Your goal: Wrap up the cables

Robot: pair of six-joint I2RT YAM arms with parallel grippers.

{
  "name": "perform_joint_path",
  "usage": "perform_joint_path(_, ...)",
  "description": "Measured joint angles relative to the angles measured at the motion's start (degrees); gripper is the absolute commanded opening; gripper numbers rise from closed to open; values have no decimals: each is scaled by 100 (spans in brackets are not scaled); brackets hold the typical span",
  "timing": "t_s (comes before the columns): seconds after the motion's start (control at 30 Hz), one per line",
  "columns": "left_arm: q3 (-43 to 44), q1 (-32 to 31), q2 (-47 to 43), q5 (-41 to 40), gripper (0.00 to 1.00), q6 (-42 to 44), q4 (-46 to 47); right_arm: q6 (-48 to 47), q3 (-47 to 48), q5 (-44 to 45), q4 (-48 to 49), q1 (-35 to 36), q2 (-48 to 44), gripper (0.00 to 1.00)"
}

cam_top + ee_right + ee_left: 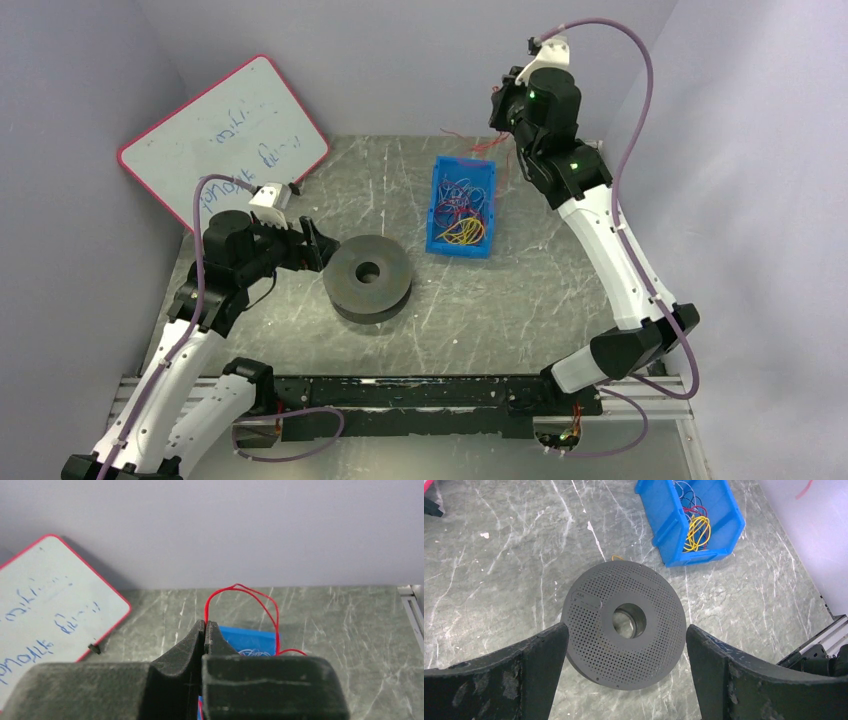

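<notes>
A blue bin (437, 205) holds a tangle of thin red, yellow and blue-purple cables (461, 230). My right gripper (503, 128) is raised above the bin's far end. It is shut on one red cable (248, 591), which loops up from the fingertips and hangs back down toward the bin (250, 639). My left gripper (318, 243) is open and empty. It sits just left of a dark grey perforated spool (368, 277). In the left wrist view the spool (589, 630) lies flat between and beyond the open fingers (541, 655), with the bin (664, 522) and its cables (696, 530) farther off.
A red-framed whiteboard (225, 135) leans at the back left and also shows in the right wrist view (45, 595). Walls close in the table on three sides. A short yellow wire end (617, 557) lies by the spool's far edge.
</notes>
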Motion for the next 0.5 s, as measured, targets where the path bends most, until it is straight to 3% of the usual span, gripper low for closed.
perform_joint_path(0.5,-26,0,-103,162,94,0,2,201,103,-396,-562,26,-516,0)
